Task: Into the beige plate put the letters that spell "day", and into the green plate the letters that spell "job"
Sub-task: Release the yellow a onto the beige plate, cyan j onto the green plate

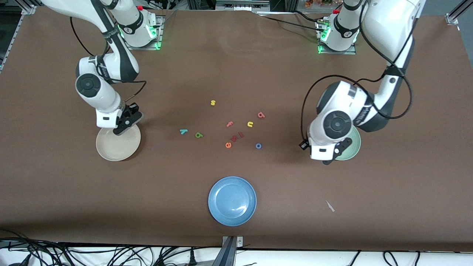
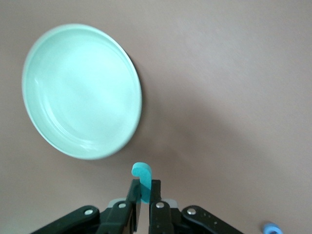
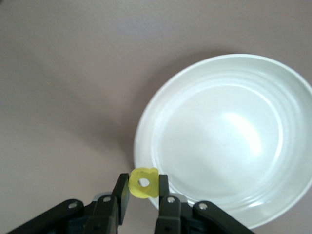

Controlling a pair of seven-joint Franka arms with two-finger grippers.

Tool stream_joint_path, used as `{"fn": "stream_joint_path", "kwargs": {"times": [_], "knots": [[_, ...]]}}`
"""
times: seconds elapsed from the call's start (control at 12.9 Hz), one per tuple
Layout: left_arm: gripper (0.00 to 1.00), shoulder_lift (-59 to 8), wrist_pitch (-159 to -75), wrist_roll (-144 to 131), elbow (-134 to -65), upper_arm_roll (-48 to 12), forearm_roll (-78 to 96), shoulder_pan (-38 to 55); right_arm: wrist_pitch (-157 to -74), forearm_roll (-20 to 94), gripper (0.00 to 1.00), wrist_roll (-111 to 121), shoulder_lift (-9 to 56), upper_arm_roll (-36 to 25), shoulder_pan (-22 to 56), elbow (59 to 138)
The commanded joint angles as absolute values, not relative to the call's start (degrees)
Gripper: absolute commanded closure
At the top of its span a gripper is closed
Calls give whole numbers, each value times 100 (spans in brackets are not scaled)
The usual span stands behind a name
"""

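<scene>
A: What have the fingers got?

B: The left gripper (image 2: 145, 207) is pinched tight on the teal j (image 2: 143, 178), hook end sticking out past the tips. The right gripper (image 3: 143, 202) is clamped on the yellow d (image 3: 144, 183), its bowl showing between the jaws.

A: Why hold them by the edge like that?

B: I'd say so each letter hangs clear and can drop straight down once the jaws part.

A: And where are they over?

B: In the left wrist view the j sits low in the frame, just off the rim of the green plate (image 2: 83, 90), which fills the upper left. In the right wrist view the d hangs at the rim of the beige plate (image 3: 219, 136), lower centre of the frame.

A: The rest?

B: Mid-frame in the front view: teal y (image 1: 183, 131), olive a (image 1: 199, 135), blue o (image 1: 258, 146) and red b (image 1: 261, 115) lie on the table (image 1: 236, 66) among the spare letters. Both plates look empty, so I judge these are the first drops.
</scene>
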State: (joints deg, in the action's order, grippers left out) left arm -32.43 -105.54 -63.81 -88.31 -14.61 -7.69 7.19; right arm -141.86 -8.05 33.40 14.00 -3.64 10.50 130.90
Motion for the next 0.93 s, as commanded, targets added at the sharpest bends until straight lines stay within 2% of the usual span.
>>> {"fn": "stream_joint_path", "kwargs": {"times": [0.0,0.08,0.16,0.47,0.7,0.85], "knots": [[100,-2875,-10301,-5881,-9175,-1529,-835,484,-14150,-835,78,4521,1634,-352,888,12676],[100,-2839,-10301,-5645,-9315,-1529,-878,362,-14142,-818,55,4874,1730,-352,862,12517],[100,-2778,-10301,-5303,-9377,-1529,-879,169,-14124,-791,1,4948,1749,-343,870,12498],[100,-2812,-10607,-4265,-9772,-1538,-870,-377,-13485,-521,0,4904,1688,-150,888,12358],[100,-2699,-11922,-3912,-10886,-1538,-879,-703,-12834,-167,0,4878,1688,253,914,12077],[100,-2681,-12513,-3911,-11327,-1538,-888,-721,-12788,-167,0,4782,1696,596,940,11884]]}}
